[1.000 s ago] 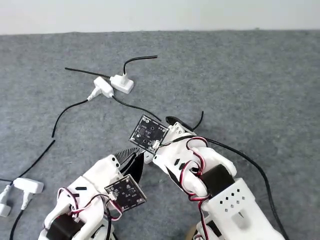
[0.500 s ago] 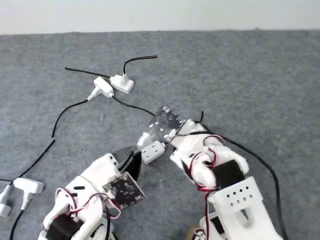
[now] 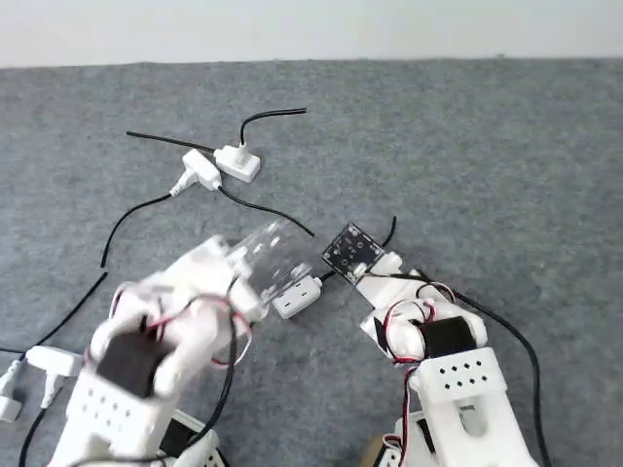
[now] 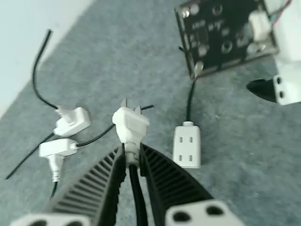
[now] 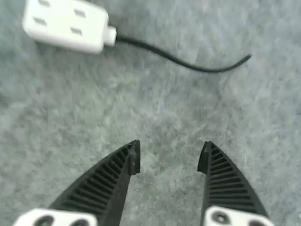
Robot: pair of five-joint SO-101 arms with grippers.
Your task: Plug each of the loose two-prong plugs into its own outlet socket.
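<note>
Left claw (image 4: 129, 157) clamps a two-prong plug (image 4: 130, 123), having swung forward to just beside the outlet socket (image 4: 187, 146) lying on the tabletop (image 3: 487, 146). Right claw (image 5: 168, 157), spread wide and empty, has backed off the socket. Insertion is judged the next step.

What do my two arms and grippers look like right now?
The left arm and right arm are white plastic shells over black motors, with looped red and black wires and dotted hole patterns. The right arm carries a black circuit board. The left gripper and right gripper have black ribbed tapering fingers on white mounts.
</note>
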